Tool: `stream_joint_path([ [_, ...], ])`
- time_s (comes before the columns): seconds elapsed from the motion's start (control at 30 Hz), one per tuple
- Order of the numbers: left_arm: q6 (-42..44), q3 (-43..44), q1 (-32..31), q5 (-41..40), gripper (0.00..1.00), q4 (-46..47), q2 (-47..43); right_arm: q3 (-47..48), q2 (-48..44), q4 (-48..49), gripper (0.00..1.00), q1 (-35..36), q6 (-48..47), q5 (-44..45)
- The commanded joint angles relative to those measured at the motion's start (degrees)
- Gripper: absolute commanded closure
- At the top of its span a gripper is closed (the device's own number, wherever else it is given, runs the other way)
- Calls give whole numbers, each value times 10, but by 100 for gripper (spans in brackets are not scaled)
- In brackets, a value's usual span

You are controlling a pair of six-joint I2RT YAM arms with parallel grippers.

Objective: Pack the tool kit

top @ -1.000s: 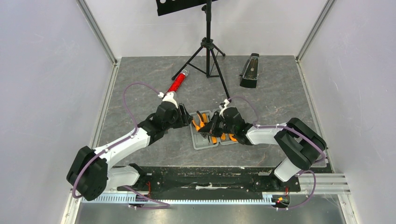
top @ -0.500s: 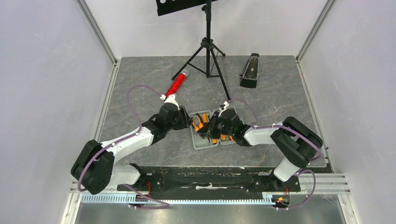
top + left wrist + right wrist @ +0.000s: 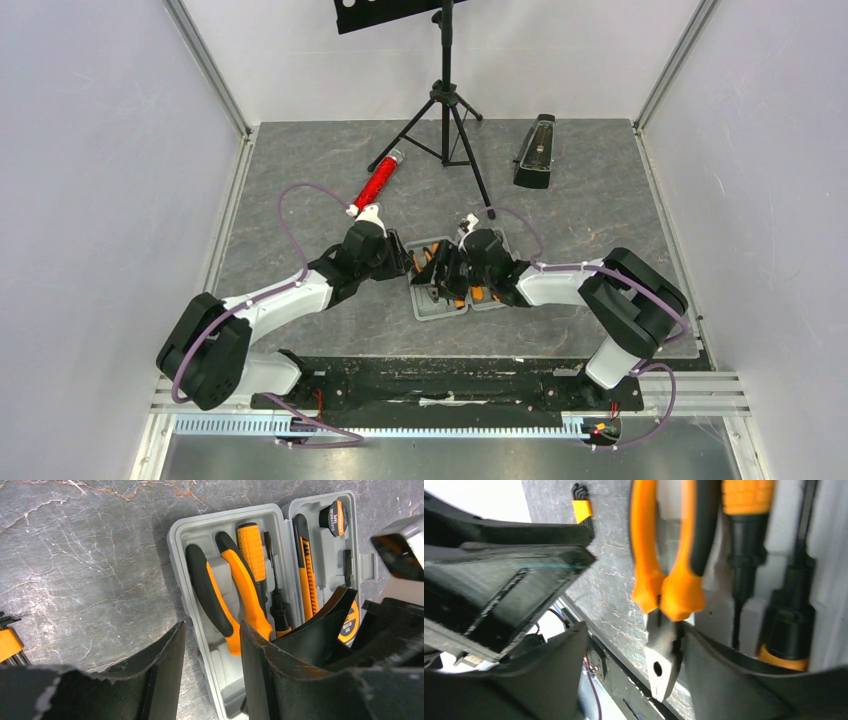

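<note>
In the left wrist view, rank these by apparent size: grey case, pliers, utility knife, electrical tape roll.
Largest: grey case, though partly hidden.
Then pliers.
Then utility knife.
Smallest: electrical tape roll.

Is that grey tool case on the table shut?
No, the grey case lies open, with pliers and a screwdriver showing in its recesses.

Seen from above, the left arm (image 3: 360, 255) and right arm (image 3: 490, 262) cover most of the case (image 3: 432, 308), and its tools are too small to tell apart. In the left wrist view, black fingers (image 3: 320, 630) hide half the tape measure (image 3: 353, 622). An orange item (image 3: 7, 645), possibly hex keys, is cut off at the left edge.
</note>
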Motion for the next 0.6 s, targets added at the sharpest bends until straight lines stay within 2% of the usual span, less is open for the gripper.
stream_joint_path([
  [0.0, -11, 11, 4, 6, 50, 26, 4, 65, -13, -40, 3, 3, -67, -16],
  [0.27, -17, 0, 12, -19, 52, 18, -23, 108, -26, -116, 2, 5, -131, -2],
  [0.57, -1, -14, 40, -57, 53, -19, -93, 200, -31, -255, 2, 19, -250, 49],
])
